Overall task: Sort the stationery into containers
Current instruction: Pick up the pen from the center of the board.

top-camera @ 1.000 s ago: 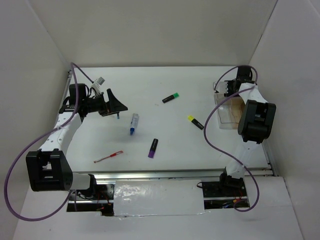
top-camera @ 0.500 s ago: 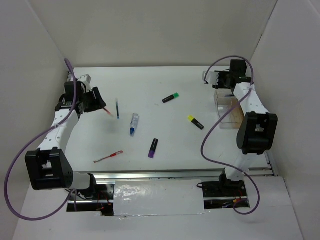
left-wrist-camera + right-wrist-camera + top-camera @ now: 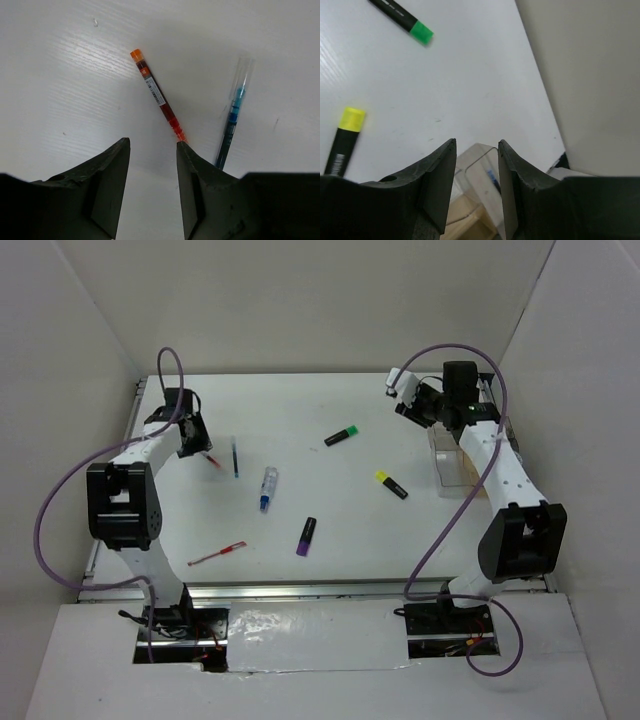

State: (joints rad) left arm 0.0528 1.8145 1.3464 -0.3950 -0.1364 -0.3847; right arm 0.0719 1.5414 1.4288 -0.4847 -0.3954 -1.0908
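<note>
Left wrist view: the left gripper (image 3: 151,150), parted and empty, hides the lower end of the thin blue pen (image 3: 231,125). The thin red pen (image 3: 158,95) lies alongside. Both are well left of the clear rectangular plastic box (image 3: 480,167), which is mostly hidden behind the parted, empty right gripper (image 3: 476,147).

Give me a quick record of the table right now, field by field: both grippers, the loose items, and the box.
left gripper: open, empty, close to the short red pen
beside that pen: blue pen, apart from it
right gripper: open, empty, near the clear box
loose highlighters: green highlighter, yellow highlighter, purple highlighter
other loose items: white-blue tube, long red pen
box contents: too unclear to tell
</note>
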